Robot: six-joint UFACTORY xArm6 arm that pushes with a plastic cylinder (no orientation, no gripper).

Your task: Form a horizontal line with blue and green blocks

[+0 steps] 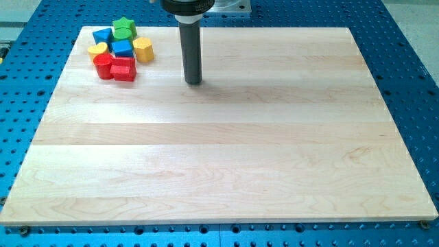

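Observation:
Several blocks are clustered at the board's top left. A green block [124, 28] sits at the top of the cluster, with a blue triangular block [101, 36] to its left and a blue cube [123, 48] just below it. A yellow block [98, 49] lies left of the blue cube and a yellow hexagonal block [143, 49] right of it. A red cylinder [103, 66] and a red block [124, 69] lie at the cluster's bottom. My tip [193, 81] rests on the board to the right of the cluster, apart from every block.
The wooden board [226, 158] lies on a blue perforated table [411, 62]. The arm's mount [199, 5] shows at the view's top above the rod.

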